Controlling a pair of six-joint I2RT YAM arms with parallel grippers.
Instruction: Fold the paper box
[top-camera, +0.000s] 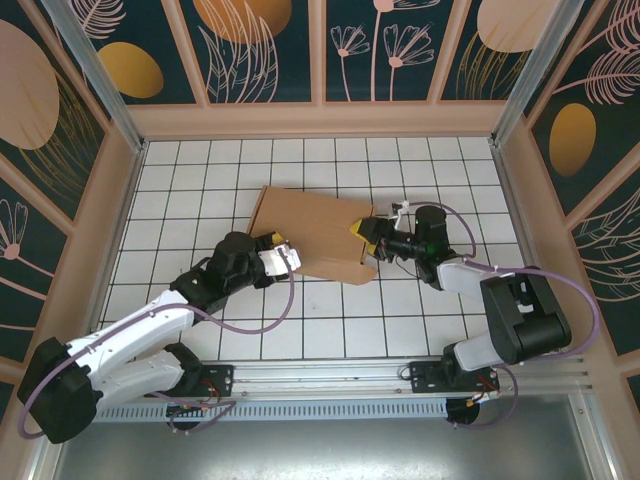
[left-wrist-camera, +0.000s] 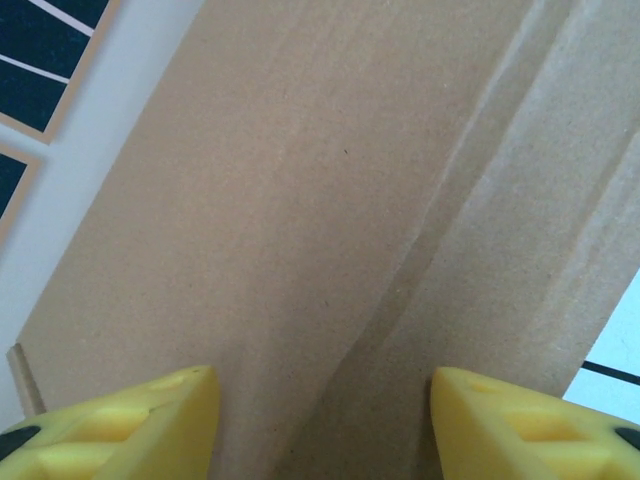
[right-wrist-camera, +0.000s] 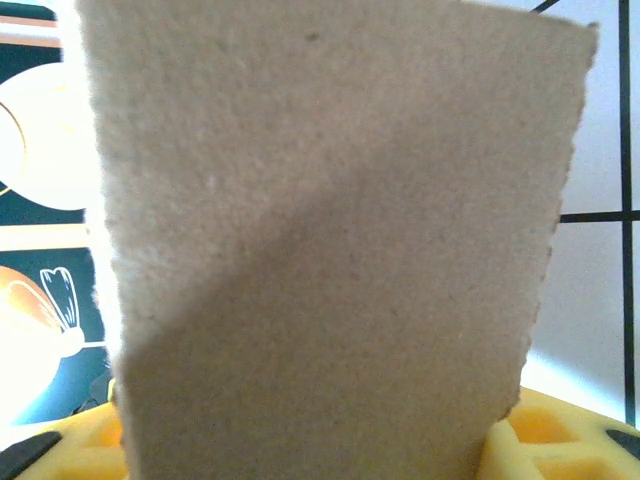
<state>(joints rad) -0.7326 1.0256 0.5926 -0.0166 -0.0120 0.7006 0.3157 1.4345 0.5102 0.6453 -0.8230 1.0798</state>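
The paper box (top-camera: 305, 230) is a brown cardboard piece lying on the white gridded table, tilted down toward the right. My left gripper (top-camera: 287, 255) is at its near left edge. In the left wrist view its yellow fingers (left-wrist-camera: 120, 425) stand apart and open, facing creased cardboard (left-wrist-camera: 300, 200) with nothing clamped between them. My right gripper (top-camera: 362, 235) is at the box's right end. There a cardboard flap (right-wrist-camera: 330, 200) stands upright across the gap between its yellow fingers (right-wrist-camera: 560, 440), which are apart. I cannot tell if they press its edges.
The gridded table (top-camera: 200, 180) is fenced by patterned walls and metal posts on three sides. An aluminium rail (top-camera: 330, 385) with both arm bases runs along the near edge. Purple cables loop beside each arm.
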